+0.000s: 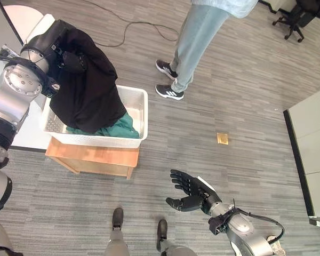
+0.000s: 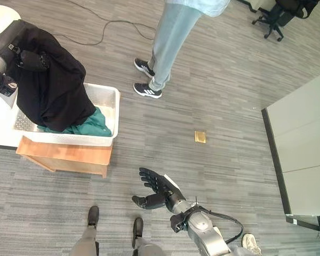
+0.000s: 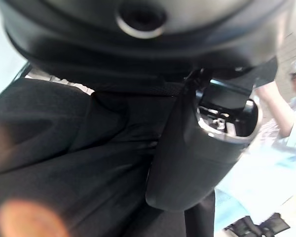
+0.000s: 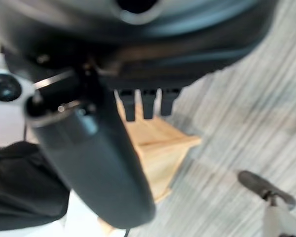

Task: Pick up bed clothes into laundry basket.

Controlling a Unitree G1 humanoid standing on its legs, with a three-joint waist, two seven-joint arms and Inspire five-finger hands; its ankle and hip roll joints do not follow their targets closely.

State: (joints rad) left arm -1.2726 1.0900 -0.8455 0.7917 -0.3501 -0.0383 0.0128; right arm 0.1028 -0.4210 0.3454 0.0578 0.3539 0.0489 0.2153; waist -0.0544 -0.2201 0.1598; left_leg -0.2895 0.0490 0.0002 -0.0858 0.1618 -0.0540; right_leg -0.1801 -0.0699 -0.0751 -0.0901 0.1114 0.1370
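Observation:
A black garment hangs from my left hand, which is raised over the white laundry basket with its fingers curled into the cloth. The garment's lower part drapes down into the basket, on top of a green cloth. Seen from the left wrist, the black fabric lies right against the thumb. My right hand hovers well above the floor to the right of the basket, fingers spread and holding nothing. Past it, the right wrist view takes in the wooden stand.
The basket rests on a low wooden stand. A person stands just beyond the basket's right side. A small yellow square lies on the floor. A grey partition is at the right, an office chair at the far right.

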